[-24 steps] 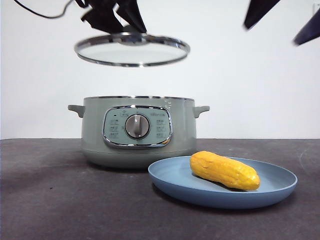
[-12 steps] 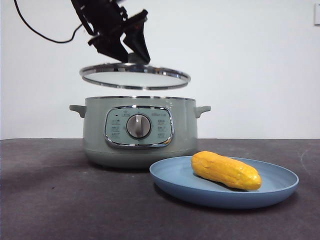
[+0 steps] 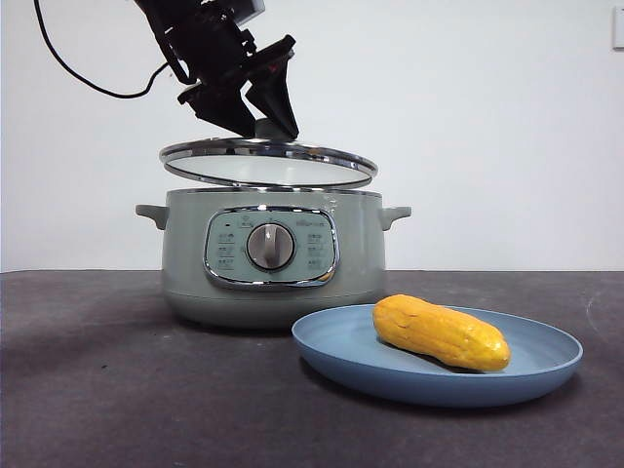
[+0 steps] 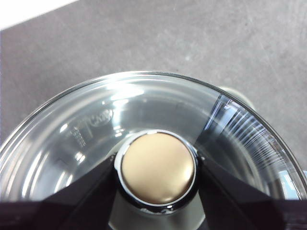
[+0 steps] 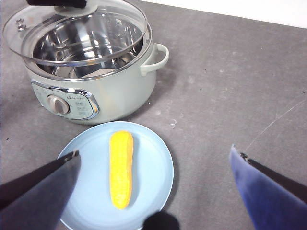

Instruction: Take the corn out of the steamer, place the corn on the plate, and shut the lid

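So at the left of the dark worktop (image 3: 88,390) sits the steamer (image 3: 273,258), dial facing the front edge, and the left gripper (image 4: 156,175) is right above it with its jaws clamped tight on the knob of the lid (image 3: 268,161). In the left wrist view the jaws pinch the knob from both sides, so that grip looks solid to me. The lid hangs just over the pot's mouth, not seated yet; there's a thin gap under the chrome rim and it looks slightly tilted, with the side toward the plate a touch lower. The thing the next move turns on: the lid is almost centred over the opening, maybe shifted a hair away from the plate side, so I'd guess it needs a straight drop with only a small nudge to line the rims up. Moving right, the plate (image 3: 439,375) sits near the front edge, just in front of the steamer's right side, close to it, though I can't tell if they touch. The corn (image 3: 441,333) is already lying in it, long axis running roughly from the pot toward the front edge going by the right wrist view, so that part's done. The right gripper (image 5: 153,191) waits high over the plate with jaws spread wide, holding nothing, and well clear of the lid's path. Plenty of bare worktop off to the right, nothing crowding the pot.
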`<action>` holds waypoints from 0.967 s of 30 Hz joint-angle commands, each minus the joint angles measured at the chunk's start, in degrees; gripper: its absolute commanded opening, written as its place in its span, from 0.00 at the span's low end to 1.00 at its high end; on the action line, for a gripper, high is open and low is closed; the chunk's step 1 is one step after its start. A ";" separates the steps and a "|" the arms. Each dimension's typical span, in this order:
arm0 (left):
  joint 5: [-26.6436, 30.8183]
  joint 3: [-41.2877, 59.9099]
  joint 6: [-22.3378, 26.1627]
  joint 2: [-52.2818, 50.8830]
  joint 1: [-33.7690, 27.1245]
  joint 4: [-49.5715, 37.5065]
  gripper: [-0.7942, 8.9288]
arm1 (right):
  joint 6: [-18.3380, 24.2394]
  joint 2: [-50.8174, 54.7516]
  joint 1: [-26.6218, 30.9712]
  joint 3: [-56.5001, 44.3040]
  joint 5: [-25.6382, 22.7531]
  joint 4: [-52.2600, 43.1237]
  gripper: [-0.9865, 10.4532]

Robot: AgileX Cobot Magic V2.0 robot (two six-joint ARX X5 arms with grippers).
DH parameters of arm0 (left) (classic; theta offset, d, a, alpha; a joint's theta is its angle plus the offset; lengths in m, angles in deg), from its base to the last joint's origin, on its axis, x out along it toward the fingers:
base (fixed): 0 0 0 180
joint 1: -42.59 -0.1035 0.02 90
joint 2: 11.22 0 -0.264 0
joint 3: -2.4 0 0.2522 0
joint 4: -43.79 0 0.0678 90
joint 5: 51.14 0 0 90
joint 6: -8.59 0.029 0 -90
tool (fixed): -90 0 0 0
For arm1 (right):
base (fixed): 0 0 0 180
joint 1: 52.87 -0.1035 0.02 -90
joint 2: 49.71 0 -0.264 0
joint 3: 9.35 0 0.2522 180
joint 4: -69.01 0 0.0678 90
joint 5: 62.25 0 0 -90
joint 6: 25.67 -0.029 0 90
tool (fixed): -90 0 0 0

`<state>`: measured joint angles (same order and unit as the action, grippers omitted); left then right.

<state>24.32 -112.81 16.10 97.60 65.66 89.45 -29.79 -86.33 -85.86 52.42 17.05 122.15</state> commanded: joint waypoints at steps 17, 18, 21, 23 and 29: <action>-0.50 -0.48 0.70 1.75 0.52 -0.35 0.07 | -0.37 0.04 -0.07 -0.22 -0.15 -0.26 0.58; -0.48 -0.48 0.70 1.75 0.57 -0.55 0.07 | -0.37 0.02 -0.07 -0.22 -0.15 -0.28 0.58; -0.50 -0.48 0.70 1.75 0.79 -0.85 0.07 | -0.37 0.02 -0.07 -0.22 -0.17 -0.26 0.58; -0.50 -0.48 0.70 1.75 0.90 -1.36 0.07 | -0.37 0.04 -0.07 -0.22 -0.17 -0.26 0.58; -0.59 -0.48 0.70 1.75 0.96 -2.49 0.07 | -0.35 0.04 -0.07 -0.22 -0.17 -0.24 0.58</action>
<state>24.56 -112.81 16.54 99.39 66.27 89.05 -29.79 -86.33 -85.86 52.44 17.05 122.15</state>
